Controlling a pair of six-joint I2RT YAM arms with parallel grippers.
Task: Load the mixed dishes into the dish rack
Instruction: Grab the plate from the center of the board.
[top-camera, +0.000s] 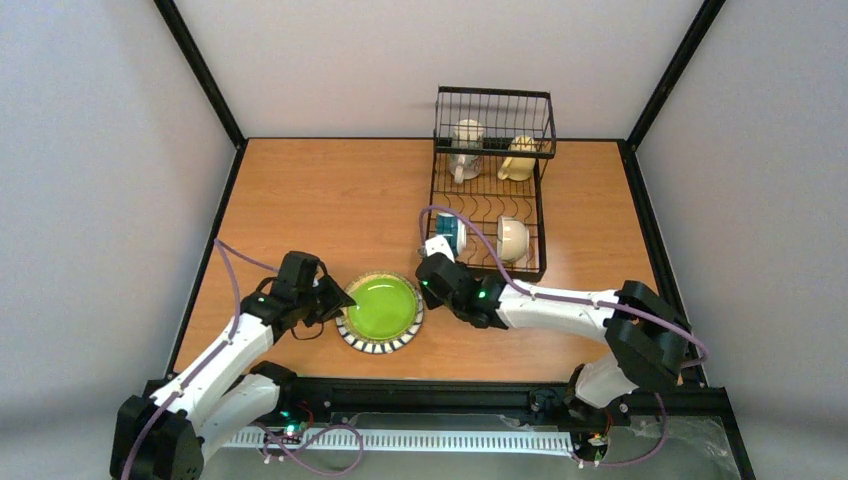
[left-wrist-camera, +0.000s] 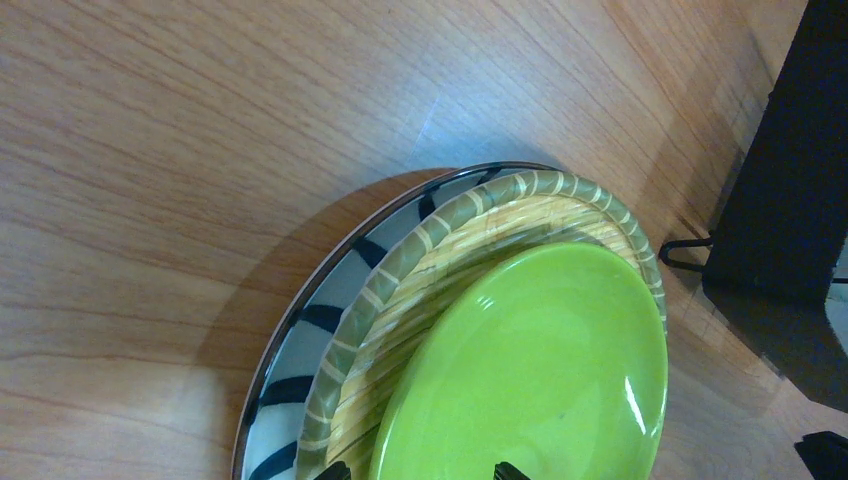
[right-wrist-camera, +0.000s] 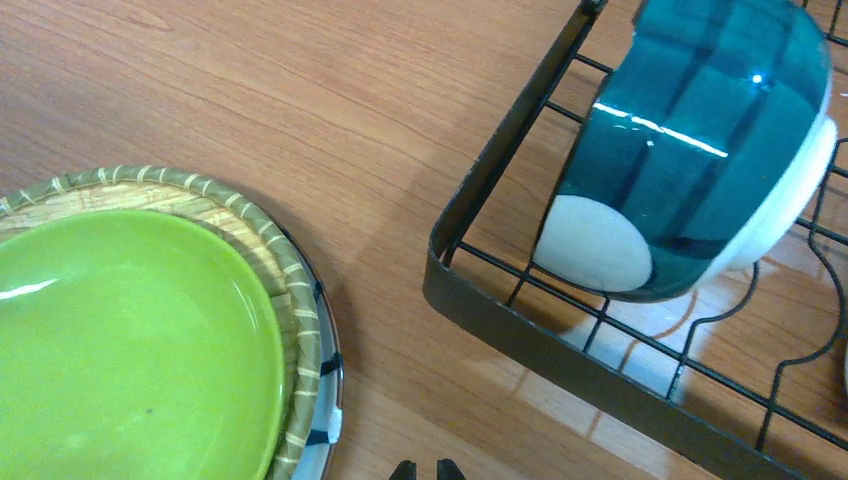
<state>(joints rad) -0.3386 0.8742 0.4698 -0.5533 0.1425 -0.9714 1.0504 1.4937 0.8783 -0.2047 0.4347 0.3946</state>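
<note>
wood table | we see mugs, bowl, teal bowl in dish rack; plate stack not yet loaded | left gripper spread at stack; right gripper pressed together, empty

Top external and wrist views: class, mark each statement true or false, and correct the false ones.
1. The teal bowl lies on its side in the dish rack. True.
2. The lime-green plate lies in the dish rack. False: it tops a woven-pattern plate and a striped plate, stacked on the table.
3. A white mug and a cream mug sit in the dish rack's raised basket. True.
4. The left gripper is shut. False: its jaws stand open at the lime-green plate's edge.
</note>
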